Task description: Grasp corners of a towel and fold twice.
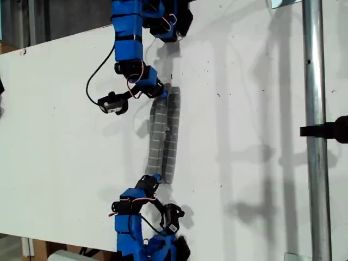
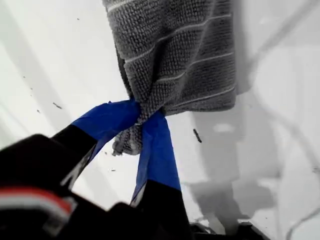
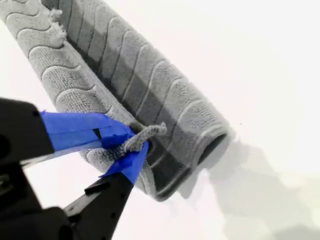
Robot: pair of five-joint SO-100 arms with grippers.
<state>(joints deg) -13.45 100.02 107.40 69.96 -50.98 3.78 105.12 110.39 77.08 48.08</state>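
My first gripper (image 2: 142, 117) pinches one bunched end of the towel (image 1: 165, 136), my second gripper (image 3: 135, 142) the other; the cloth hangs stretched between them at the exterior view's centre, over the white table (image 1: 261, 163).

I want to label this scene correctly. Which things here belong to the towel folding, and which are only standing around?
Job: towel, my first gripper, my second gripper, both pinching towel ends.

Not part of it: white table, metal pole at the exterior view's right.

a white tabletop (image 1: 261, 163) is seen throughout; a vertical metal pole (image 1: 314, 130) is seen at 3 o'clock, with a black clamp (image 1: 331, 129) fixed on it.
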